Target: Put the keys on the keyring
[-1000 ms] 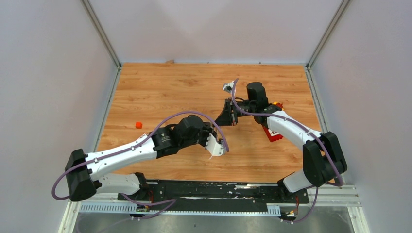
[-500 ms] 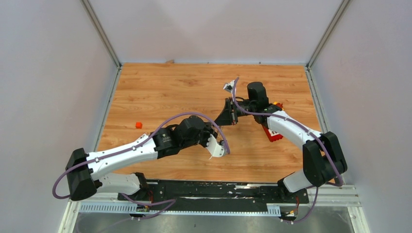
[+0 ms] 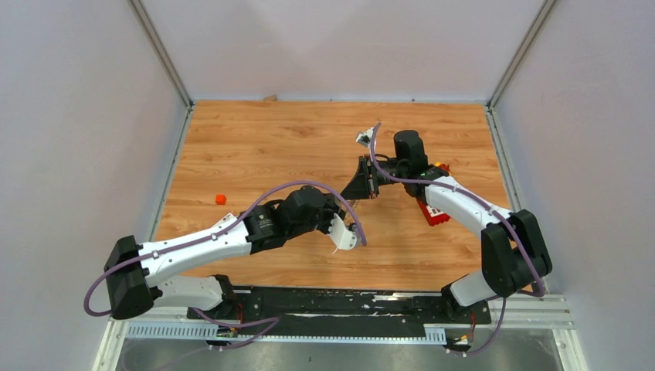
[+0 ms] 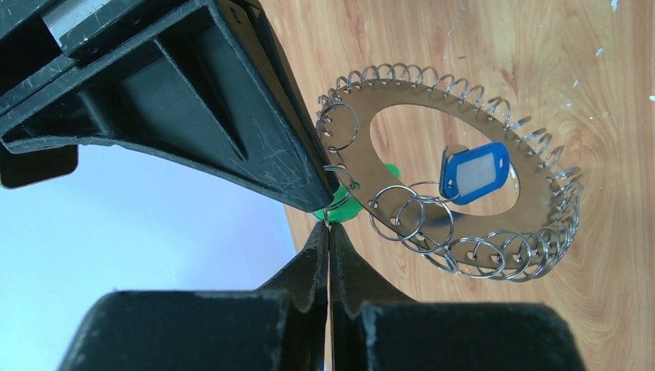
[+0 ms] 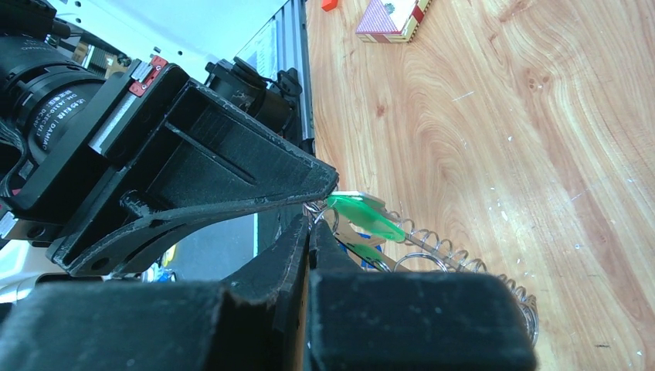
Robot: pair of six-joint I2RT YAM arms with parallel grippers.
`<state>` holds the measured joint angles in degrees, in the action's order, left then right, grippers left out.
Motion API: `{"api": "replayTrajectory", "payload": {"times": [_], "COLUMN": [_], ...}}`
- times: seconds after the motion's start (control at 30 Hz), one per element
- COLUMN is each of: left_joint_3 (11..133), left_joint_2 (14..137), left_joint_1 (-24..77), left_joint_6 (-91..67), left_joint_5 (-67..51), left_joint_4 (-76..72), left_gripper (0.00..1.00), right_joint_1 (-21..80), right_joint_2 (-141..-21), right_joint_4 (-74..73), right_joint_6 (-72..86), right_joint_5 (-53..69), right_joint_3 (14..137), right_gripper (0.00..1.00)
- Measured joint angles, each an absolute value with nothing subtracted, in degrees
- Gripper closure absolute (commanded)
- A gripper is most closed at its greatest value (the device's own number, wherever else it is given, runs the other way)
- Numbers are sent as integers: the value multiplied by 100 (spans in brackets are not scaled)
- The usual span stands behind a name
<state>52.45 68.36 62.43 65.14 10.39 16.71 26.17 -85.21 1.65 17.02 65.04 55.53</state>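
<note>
In the left wrist view the keyring (image 4: pixel 533 154) is a flat silver ring edged with many small wire loops, held up over the wood. A blue key (image 4: pixel 473 172) hangs from one loop. A green key (image 4: pixel 344 207) sits at the ring's edge, partly behind the right finger. My left gripper (image 4: pixel 329 226) is shut on the thin wire loop by the green key. My right gripper (image 5: pixel 309 222) is shut on the keyring's edge (image 5: pixel 456 259) beside the green key (image 5: pixel 363 216). In the top view both grippers meet tip to tip (image 3: pixel 354 202) and hide the ring.
A red block with white squares (image 3: pixel 434 212) lies under the right forearm. A small orange cube (image 3: pixel 220 199) lies at the left of the wooden table (image 3: pixel 255 139). Grey walls enclose three sides.
Almost nothing differs. The left wrist has shifted very slightly. Both grippers stay shut at the same spot.
</note>
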Motion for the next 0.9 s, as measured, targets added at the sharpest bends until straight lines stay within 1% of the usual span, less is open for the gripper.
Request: {"api": "replayTrajectory", "payload": {"times": [0.53,0.9], "left_joint_3": [5221,5223], "left_joint_2": [6847,7030], "left_joint_1": [6213,6224], "left_joint_6": [6528,6482], "left_joint_5": [1066,864], "left_joint_4": [1649,1914], "left_gripper": [100,100], "right_joint_1": [2617,2617], "right_joint_2": [-8521,-8521], "right_joint_4": [183,366], "right_joint_6": [1717,1772], "right_joint_5": [6648,6617], "right_joint_3": [5553,5553], "right_gripper": [100,100]}}
